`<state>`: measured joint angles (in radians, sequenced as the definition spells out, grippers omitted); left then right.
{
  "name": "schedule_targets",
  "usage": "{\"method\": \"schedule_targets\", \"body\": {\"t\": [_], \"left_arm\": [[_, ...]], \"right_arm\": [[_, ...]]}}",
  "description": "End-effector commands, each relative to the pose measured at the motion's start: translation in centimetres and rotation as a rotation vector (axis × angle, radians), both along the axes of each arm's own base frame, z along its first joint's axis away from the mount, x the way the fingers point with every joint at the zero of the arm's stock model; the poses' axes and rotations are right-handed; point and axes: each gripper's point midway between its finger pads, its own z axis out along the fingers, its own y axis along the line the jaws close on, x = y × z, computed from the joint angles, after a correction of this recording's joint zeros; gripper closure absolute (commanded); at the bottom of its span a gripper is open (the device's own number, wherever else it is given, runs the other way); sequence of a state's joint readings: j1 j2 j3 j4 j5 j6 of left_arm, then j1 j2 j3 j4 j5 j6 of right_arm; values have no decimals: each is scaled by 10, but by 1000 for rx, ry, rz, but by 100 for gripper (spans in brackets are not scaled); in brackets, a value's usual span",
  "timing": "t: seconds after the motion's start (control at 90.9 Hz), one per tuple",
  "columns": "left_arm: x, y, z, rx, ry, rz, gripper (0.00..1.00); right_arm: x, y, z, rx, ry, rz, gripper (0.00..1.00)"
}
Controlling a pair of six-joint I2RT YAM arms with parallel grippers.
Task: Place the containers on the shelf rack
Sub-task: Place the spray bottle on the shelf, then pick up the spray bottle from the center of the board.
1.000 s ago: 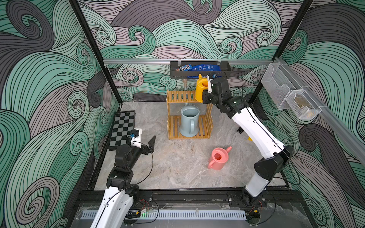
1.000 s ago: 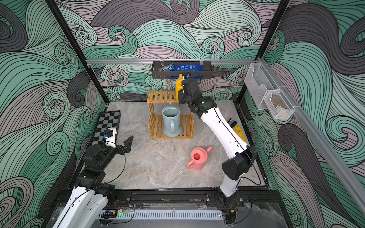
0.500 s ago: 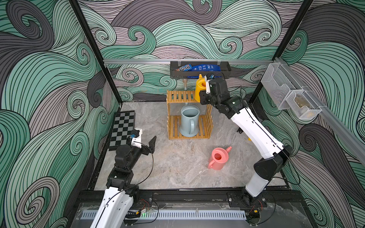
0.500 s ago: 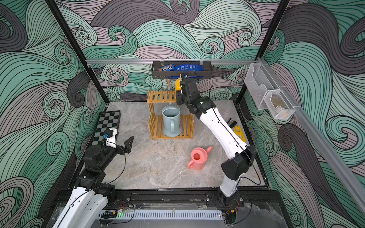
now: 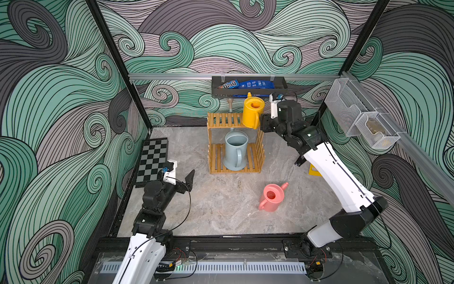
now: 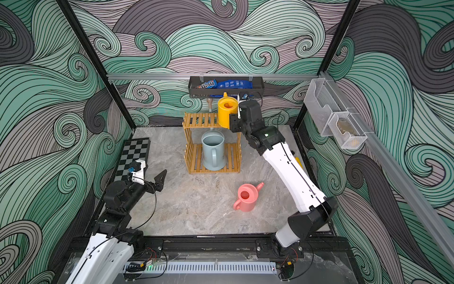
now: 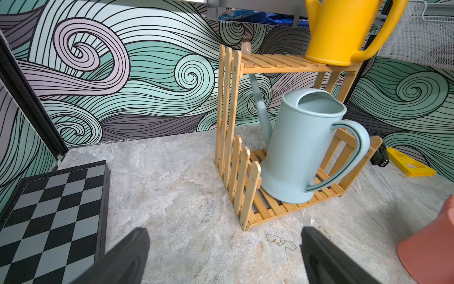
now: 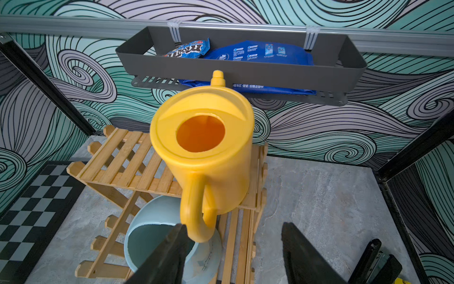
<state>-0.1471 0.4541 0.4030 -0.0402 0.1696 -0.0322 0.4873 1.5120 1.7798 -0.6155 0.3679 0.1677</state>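
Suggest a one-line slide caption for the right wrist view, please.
Open right gripper beside the yellow watering can, standing atop the shelf rack, above the pale blue can.

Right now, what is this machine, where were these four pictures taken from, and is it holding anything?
These are two robot arms, each ending in a two-finger gripper. Two pictures look down from overhead; two come from cameras on the wrists. On the rack, the yellow watering can stands on the top shelf, the blue watering can on the lower. The pink watering can stands on the table; a chessboard lies near the left arm. The left gripper is open and empty. The right gripper is open at the yellow can's handle, gripping nothing.
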Motion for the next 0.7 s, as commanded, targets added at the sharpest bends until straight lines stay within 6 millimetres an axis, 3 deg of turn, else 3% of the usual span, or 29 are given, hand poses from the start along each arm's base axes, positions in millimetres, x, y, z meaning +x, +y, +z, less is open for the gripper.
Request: {"method": "schedule_targets", "body": {"t": [0.0,0.264,0.451,0.693], "left_arm": [[-3,-4,9,26,-21,-24,1],[-9,-8,29,80,-51,-59,1],[-15,-31,31,94,-42,-193,1],[-21,-59,25,199,-3,-360,1]], "right_arm": [[-6,-10,5,22,-33,10,34],[-26,-27,-2,48,-50,45,27],[-39,-43,-21,46,-31,46,23],[-58,-65,-51,14,-29,18,6]]}}
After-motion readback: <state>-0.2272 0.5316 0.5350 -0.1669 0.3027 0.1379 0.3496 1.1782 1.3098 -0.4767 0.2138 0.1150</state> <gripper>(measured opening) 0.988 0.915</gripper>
